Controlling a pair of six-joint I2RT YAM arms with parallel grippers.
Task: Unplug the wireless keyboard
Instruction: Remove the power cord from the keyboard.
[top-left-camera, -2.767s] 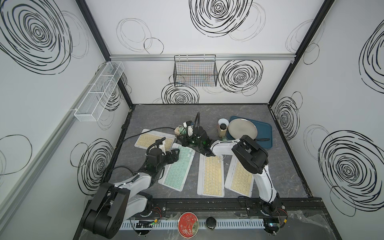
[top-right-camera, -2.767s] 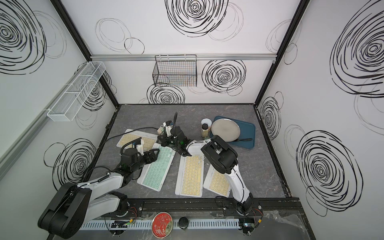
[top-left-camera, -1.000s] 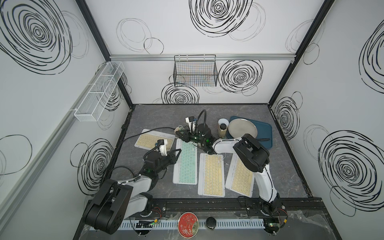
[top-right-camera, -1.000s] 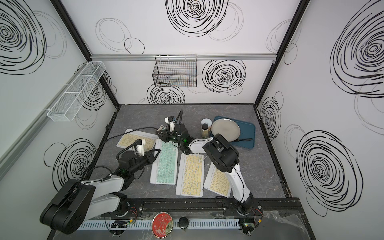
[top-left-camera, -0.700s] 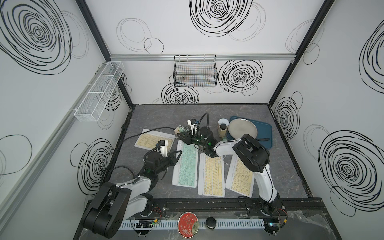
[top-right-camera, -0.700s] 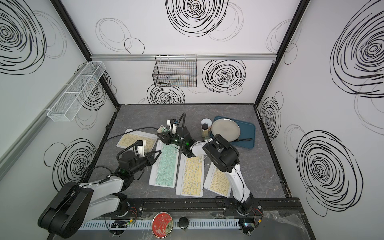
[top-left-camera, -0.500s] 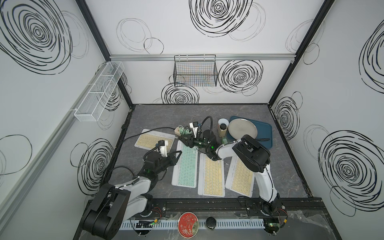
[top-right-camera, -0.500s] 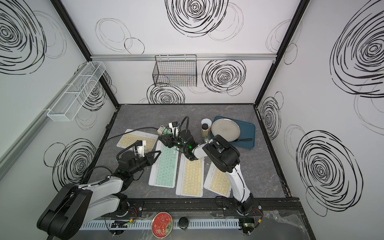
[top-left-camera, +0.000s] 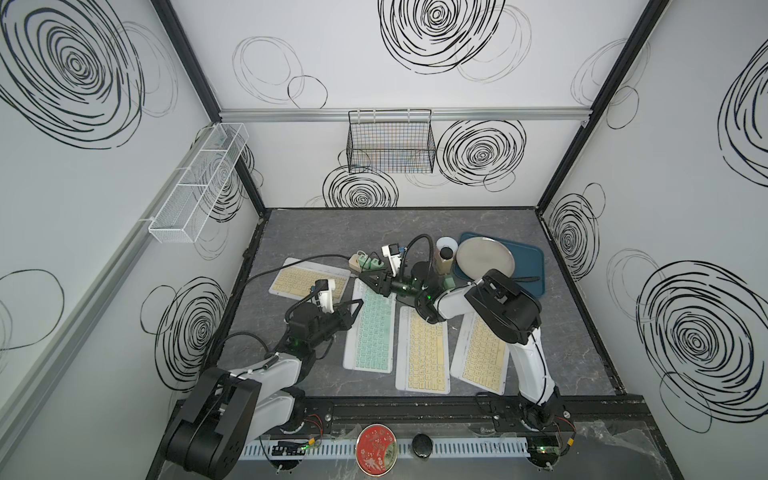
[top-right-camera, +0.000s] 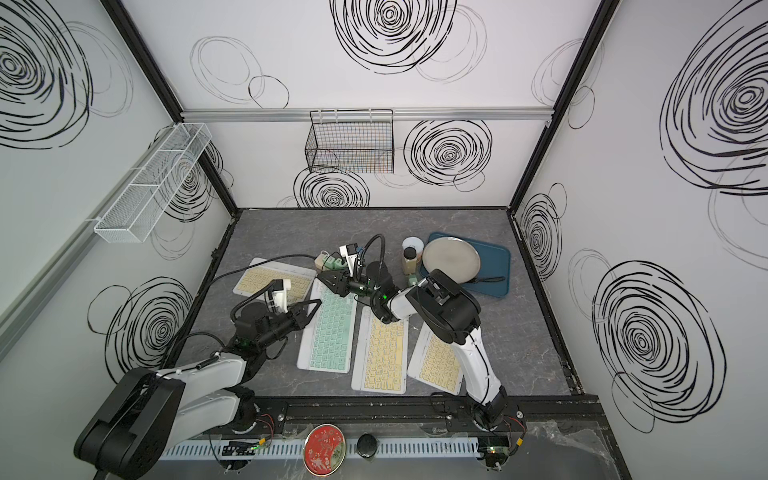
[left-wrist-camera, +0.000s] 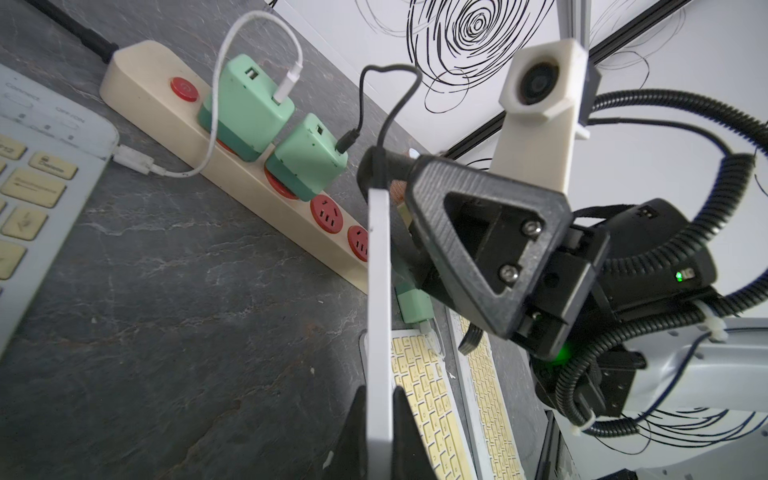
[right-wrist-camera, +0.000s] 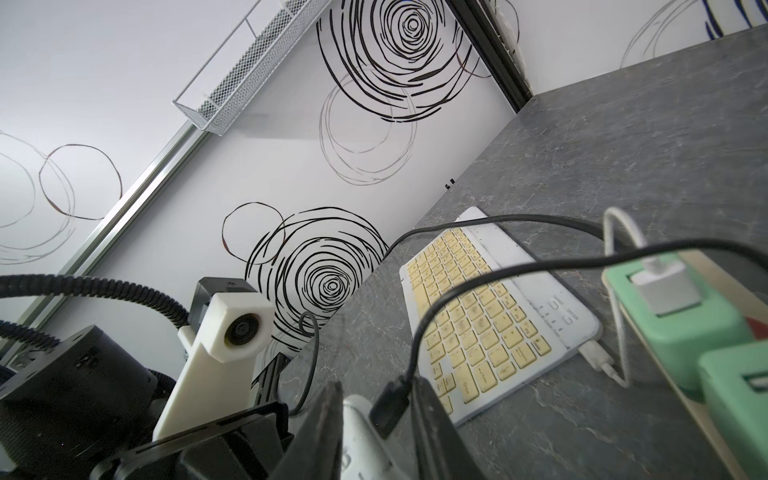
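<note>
Green keyboard (top-left-camera: 371, 328) sits just beside the power strip (left-wrist-camera: 141, 68), left gripper (left-wrist-camera: 380, 397) clenched on its edge. Right gripper (right-wrist-camera: 376, 415) straddles the black plug (right-wrist-camera: 389, 404), grip unclear. Plug-grasp step, I judge; next: pinch firmly, pull straight out.

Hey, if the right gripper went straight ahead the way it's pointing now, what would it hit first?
Probably the left side wall; the far yellow keyboard is just beyond the right gripper, but it would pass over it.
</note>
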